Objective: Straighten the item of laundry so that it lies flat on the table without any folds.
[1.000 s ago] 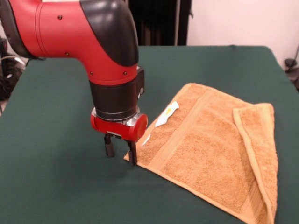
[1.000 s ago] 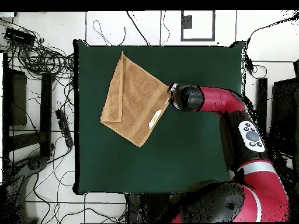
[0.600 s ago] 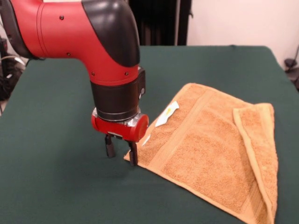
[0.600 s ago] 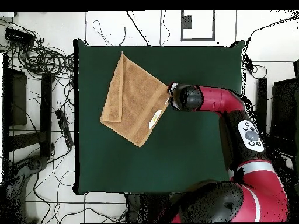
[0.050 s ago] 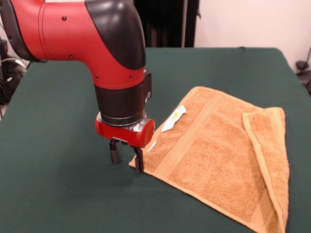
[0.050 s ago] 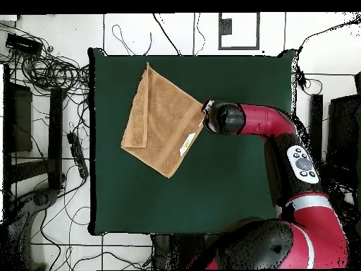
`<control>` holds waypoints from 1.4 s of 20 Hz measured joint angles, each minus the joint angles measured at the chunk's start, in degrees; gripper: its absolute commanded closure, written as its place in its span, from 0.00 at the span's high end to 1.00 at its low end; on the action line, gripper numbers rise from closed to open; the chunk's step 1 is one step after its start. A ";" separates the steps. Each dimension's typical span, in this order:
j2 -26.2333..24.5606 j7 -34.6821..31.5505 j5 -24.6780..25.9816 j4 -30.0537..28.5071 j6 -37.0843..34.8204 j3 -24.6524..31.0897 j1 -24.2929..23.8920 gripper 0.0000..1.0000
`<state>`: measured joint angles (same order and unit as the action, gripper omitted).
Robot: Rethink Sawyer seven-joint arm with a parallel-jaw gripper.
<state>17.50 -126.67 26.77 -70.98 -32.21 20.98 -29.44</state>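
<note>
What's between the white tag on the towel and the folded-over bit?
Only bare towel: flat orange terry with a woven band, seen in the front view between the white label and the folded flap.

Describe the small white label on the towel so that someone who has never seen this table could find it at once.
On the dark green table lies one orange-tan towel. Follow its edge nearest the red arm's pincer, whose fingers stand open at the towel's corner. The white label sits on that edge, a little beyond the pincer, the brightest white patch on the cloth; a smaller white bit lies nearer the corner.
</note>
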 measured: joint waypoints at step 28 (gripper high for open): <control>-0.40 0.00 -10.10 -2.69 2.87 -0.31 8.37 1.00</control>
<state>17.10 -126.67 16.68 -73.67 -29.34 20.67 -21.08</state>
